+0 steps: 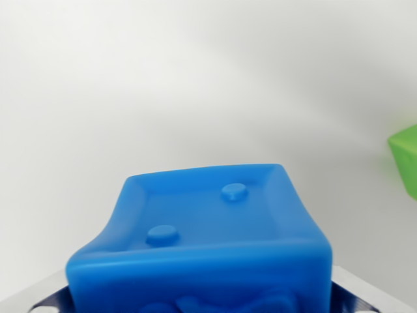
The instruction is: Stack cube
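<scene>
From the wrist view I see the blue cube [208,241] filling the lower centre of the frame, very close to the camera. Its upward-facing side is recessed inside a raised rim and carries two round studs, one toward the lower left of that face and one toward its upper right. The near face, along the bottom edge of the frame, shows raised relief shapes that are cut off by the frame edge, so I cannot identify them. The cube's left wall bows inward and its outline looks slightly squeezed. The gripper [208,303] shows only as two pale metallic finger [355,297] sections at the lower left and lower right corners of the frame, one on each side of the cube and touching its flanks. I read the jaws as closed onto the cube, spread just as wide as the cube itself; the fingertips are hidden behind the cube. The white surface [195,85] occupies the whole upper part of the frame, plain and out of focus. A green cube [405,160] appears at the right edge of the frame, mid-height, only one corner visible, well apart from the blue cube. I cannot tell whether the blue cube rests on the surface or hangs above it.
</scene>
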Controlling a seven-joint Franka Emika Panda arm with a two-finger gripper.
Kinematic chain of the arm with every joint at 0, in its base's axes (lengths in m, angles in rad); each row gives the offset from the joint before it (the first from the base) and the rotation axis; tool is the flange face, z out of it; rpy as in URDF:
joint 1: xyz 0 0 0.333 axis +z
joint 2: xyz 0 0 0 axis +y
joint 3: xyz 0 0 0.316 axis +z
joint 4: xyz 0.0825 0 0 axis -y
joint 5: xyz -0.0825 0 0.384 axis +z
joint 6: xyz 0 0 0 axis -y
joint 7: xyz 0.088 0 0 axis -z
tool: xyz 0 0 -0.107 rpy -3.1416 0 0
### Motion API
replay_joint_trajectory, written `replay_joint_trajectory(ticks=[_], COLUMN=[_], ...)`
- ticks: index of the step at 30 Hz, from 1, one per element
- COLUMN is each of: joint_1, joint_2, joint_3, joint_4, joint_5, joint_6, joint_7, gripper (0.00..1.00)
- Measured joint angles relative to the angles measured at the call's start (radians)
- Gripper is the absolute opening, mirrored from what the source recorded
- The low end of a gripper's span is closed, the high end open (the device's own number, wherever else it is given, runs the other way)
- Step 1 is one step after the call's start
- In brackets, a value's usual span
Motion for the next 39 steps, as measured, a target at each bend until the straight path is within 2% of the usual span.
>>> replay_joint_trajectory(ticks=[17,39], joint_1=[-0.004,-0.012], joint_2=[0.024,0.055], joint_3=[-0.028,-0.057], joint_4=[0.036,0.082], joint_5=[0.013,0.031], joint_6=[-0.012,-0.027], joint_7=[0.078,0.178], gripper=[0.0,0.0])
